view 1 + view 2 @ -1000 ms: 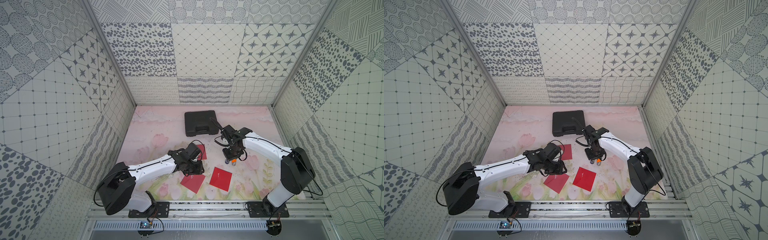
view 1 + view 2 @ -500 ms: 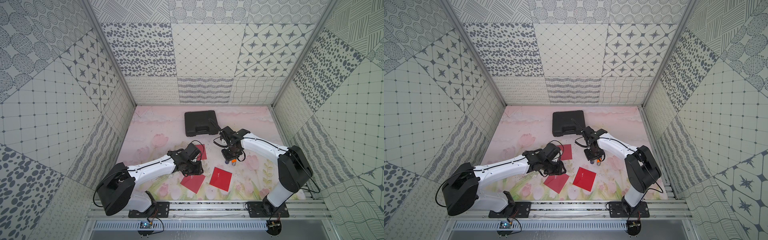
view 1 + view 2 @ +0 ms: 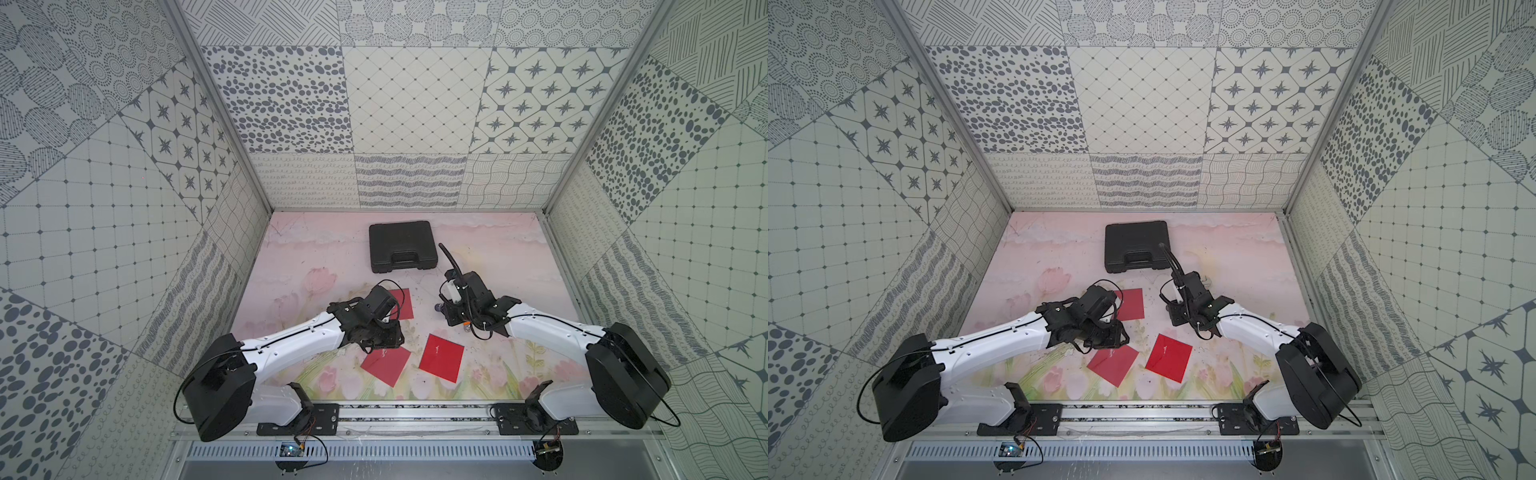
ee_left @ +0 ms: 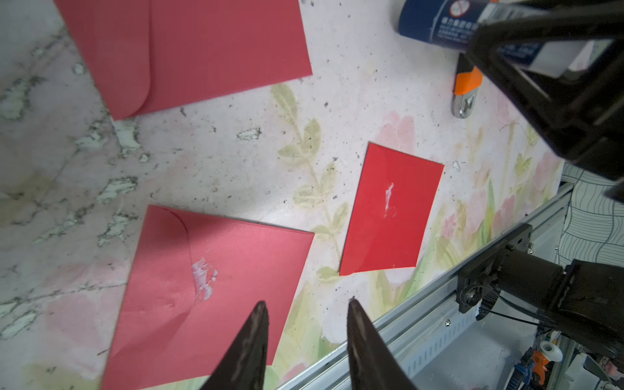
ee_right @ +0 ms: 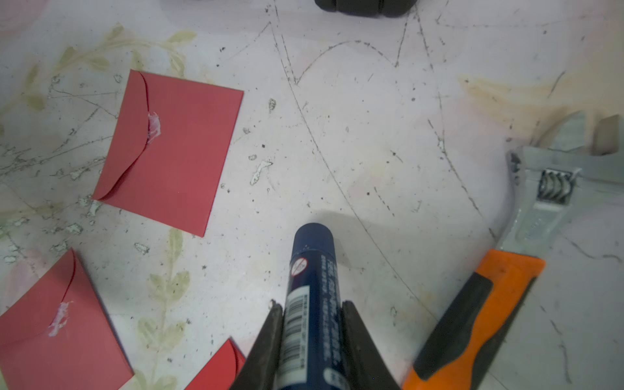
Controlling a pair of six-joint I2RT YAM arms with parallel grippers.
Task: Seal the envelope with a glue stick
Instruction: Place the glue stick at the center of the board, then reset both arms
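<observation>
My right gripper (image 5: 312, 305) is shut on the glue stick (image 5: 312, 287), whose navy cap end pokes out past the fingertips and casts a shadow on the mat. The glue stick (image 4: 435, 20) also shows in the left wrist view. Three red envelopes lie flat with their flaps down: a far envelope (image 3: 402, 303), a near-left envelope (image 3: 386, 365) and a near-right envelope (image 3: 441, 362). White smears mark the two near ones. My left gripper (image 4: 306, 304) is open and empty, one fingertip (image 4: 260, 314) over the near-left envelope (image 4: 216, 287).
An orange-and-black adjustable wrench (image 5: 489, 304) lies on the mat right beside the glue stick. A closed black case (image 3: 402, 246) sits at the back. The metal front rail (image 4: 439, 324) runs just beyond my left fingertips. Patterned walls enclose the mat.
The right arm's elbow has swung toward the front rail while its gripper stays over the same spot, still shut on the glue stick. The left arm has hardly moved.
</observation>
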